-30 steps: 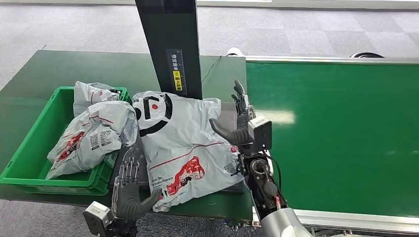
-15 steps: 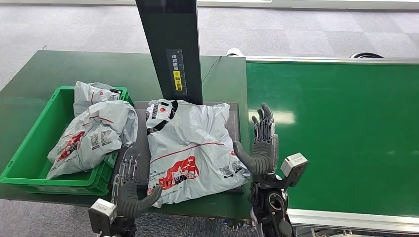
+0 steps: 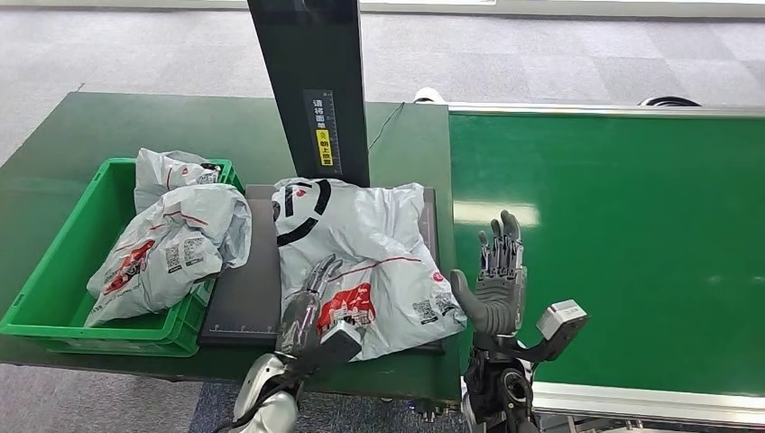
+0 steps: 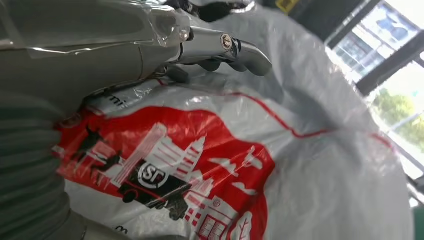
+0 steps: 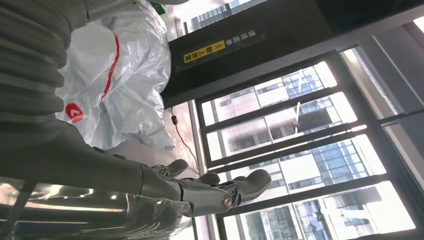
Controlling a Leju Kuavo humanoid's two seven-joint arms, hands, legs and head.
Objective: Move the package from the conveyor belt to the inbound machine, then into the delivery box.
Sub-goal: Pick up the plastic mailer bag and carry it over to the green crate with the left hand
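A grey-white package with red print lies on the dark plate of the inbound machine, at the foot of its black post. My left hand lies with stretched fingers on the package's near left part; the left wrist view has those fingers over the red print of the package. My right hand stands open, fingers up, just right of the package at the edge of the green conveyor belt. It holds nothing. The right wrist view looks past the right hand at the package.
A green delivery box stands left of the plate and holds two similar packages. The dark green table runs behind it. The post rises right behind the package. Grey carpet lies beyond.
My left hand has come down from the table's front edge and to the right, onto the package. My right hand has drawn back off the package to its right. The package has shifted slightly right.
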